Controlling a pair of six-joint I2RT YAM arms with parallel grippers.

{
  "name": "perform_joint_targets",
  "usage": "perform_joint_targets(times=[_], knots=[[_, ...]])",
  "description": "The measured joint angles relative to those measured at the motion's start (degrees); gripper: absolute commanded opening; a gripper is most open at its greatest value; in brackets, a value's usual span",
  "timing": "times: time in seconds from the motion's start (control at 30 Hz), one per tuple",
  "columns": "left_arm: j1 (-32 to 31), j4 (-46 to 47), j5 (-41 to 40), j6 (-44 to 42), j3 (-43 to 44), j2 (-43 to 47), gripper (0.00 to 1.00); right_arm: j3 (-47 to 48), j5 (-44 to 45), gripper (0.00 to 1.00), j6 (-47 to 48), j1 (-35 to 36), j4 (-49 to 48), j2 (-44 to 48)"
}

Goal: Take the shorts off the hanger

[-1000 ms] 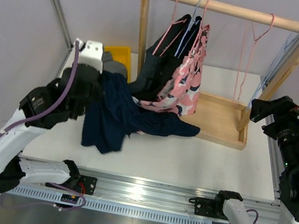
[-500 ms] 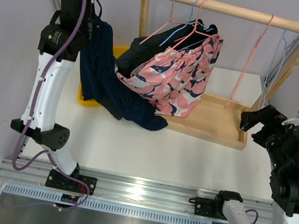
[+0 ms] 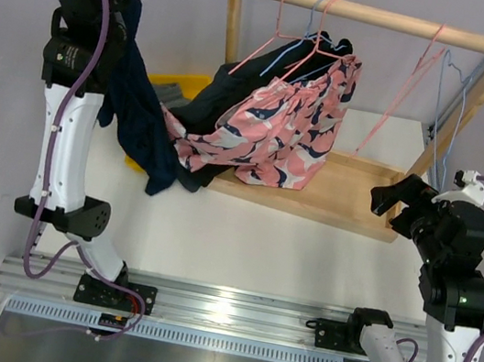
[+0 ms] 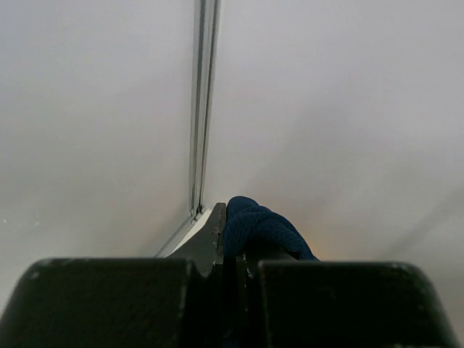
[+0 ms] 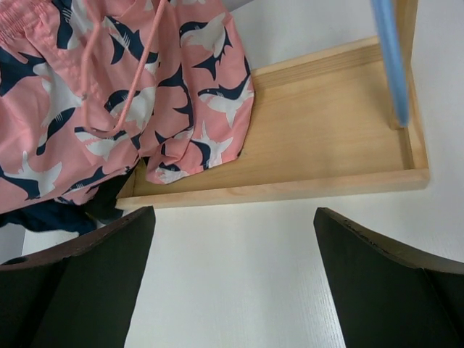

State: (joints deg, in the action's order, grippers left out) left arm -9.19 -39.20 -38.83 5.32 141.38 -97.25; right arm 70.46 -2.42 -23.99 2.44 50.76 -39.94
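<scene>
My left gripper (image 3: 122,10) is raised high at the far left and is shut on the navy shorts (image 3: 141,118), which hang down from it with the lower end near the table. In the left wrist view a fold of navy fabric (image 4: 261,228) is pinched between the closed fingers (image 4: 216,235). The pink patterned shorts (image 3: 280,122) and a black pair (image 3: 224,94) hang slanted to the left on hangers from the wooden rack (image 3: 372,17). My right gripper (image 3: 390,196) is open and empty above the table in front of the rack's base; its view shows the pink shorts (image 5: 109,109).
A yellow bin (image 3: 176,84) with grey fabric stands behind the navy shorts at the left. An empty pink hanger (image 3: 404,87) and blue hangers (image 3: 447,95) hang at the rack's right end. The rack's wooden base tray (image 5: 326,138) lies ahead of my right gripper.
My left arm has swung up and to the left, lifting the navy shorts off the table. The pink and black shorts have swung left on their hangers. My right gripper has moved left.
</scene>
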Motion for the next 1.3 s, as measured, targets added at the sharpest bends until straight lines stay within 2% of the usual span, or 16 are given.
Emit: perform_joint_targets(times=[0.27,0.4,0.73,0.9,0.93,0.97,1.03,1.07,1.17,1.3], knots=[[0.00,10.88,-3.26,-3.67,-0.59,6.32,0.00,-3.98,-2.69,0.99,-0.81,0.00,-3.69,0.00],[0.00,15.37,-2.67,-4.92,2.67,5.35,0.00,-4.00,-3.28,0.99,-0.81,0.00,-4.37,0.15],[0.02,20.44,6.10,-3.91,4.44,-10.03,0.00,-6.34,-3.91,0.99,-0.76,0.00,-5.20,2.29],[0.02,17.88,11.08,-0.92,-1.66,-16.48,0.01,-7.15,-4.98,0.99,-0.50,0.00,-5.29,2.75],[0.02,17.25,11.80,-0.07,-4.44,-16.65,0.04,-7.13,-5.97,0.99,-0.37,0.00,-5.57,2.89],[0.02,16.57,12.31,0.76,-7.32,-16.65,0.25,-7.13,-7.02,0.99,-0.33,0.00,-5.99,3.06],[0.02,16.11,12.48,2.21,-13.31,-16.24,0.83,-6.95,-10.32,0.99,0.04,-0.02,-7.04,3.15],[0.02,15.96,12.55,2.93,-16.09,-16.00,0.99,-6.47,-12.11,0.99,0.11,-0.04,-7.50,2.89],[0.07,13.31,12.37,6.62,-21.44,-15.17,0.99,-2.80,-17.44,1.00,0.07,-0.02,-9.55,0.70],[-0.11,8.72,12.50,10.38,-27.23,-11.04,0.99,6.93,-23.04,0.99,-1.27,0.11,-13.84,-5.16]])
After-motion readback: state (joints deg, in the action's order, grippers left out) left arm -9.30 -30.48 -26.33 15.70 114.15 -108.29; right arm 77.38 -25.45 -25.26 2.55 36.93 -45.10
